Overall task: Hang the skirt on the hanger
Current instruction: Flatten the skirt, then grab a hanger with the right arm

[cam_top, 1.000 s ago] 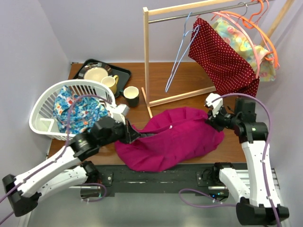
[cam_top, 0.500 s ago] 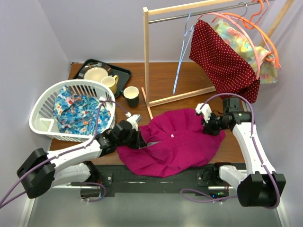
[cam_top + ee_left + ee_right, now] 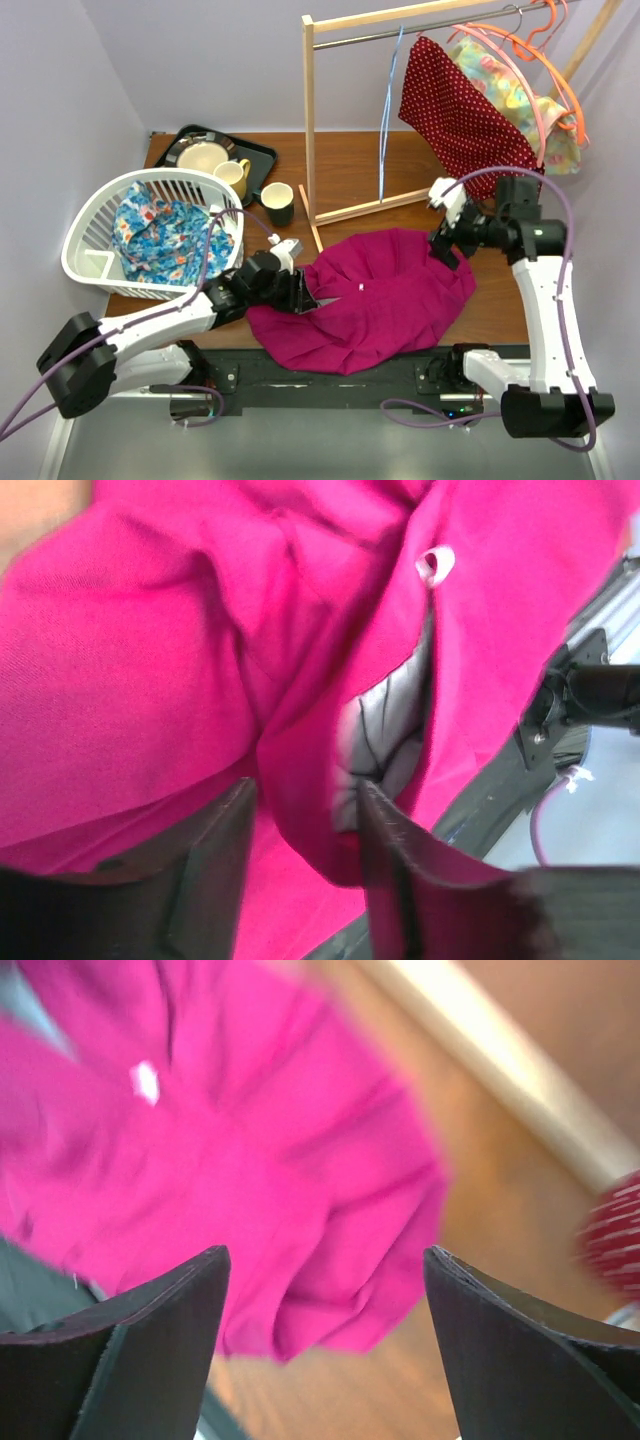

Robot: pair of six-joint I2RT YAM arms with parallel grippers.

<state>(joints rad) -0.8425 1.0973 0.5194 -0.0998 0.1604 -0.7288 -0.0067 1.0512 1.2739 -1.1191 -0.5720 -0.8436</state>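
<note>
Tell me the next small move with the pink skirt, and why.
Probably the right hand should rise to the blue hanger on the rail and fetch it. The skirt lies spread on the table. The right hand hangs open and empty over its right edge, and the left hand is open around a loose fold, so neither grips it.

The brown wooden table (image 3: pixel 350 170) carries a wooden rack (image 3: pixel 309 120) towards its back right. Just in front of the rack lies a crumpled magenta skirt (image 3: pixel 380 300), reaching over the table's near edge. Left of the rack stand a dark cup (image 3: pixel 277 204), a black tray (image 3: pixel 262 155) and a white basket (image 3: pixel 100 275).
</note>
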